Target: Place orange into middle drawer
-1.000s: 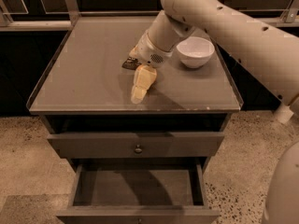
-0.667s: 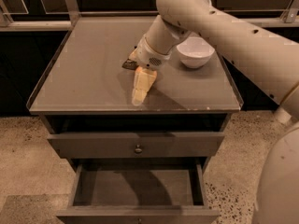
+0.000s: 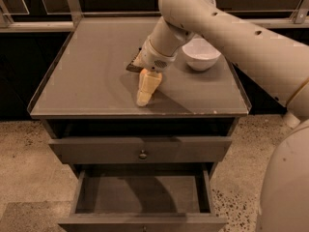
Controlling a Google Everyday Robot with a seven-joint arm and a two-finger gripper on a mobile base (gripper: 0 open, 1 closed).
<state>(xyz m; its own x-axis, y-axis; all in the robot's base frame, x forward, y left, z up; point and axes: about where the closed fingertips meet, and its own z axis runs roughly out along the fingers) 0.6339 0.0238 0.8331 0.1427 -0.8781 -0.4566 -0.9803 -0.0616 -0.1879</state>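
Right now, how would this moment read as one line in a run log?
gripper: low over cabinet top | orange: partly visible | middle drawer: open | bowl: on cabinet top

Grey cabinet top (image 3: 87,81) in front of me, flat, with a low raised lip round its edges. Toward the back right a white bowl (image 3: 200,54) sits upright, straight on the surface. Left of the bowl a dark snack wrapper (image 3: 133,66) lies flat, only a corner peeking out from behind the arm (image 3: 231,28). The gripper (image 3: 143,99) hangs over the middle of the top, pointing down just in front of the wrapper, its tip right at the surface. Touching or not, I can't say.
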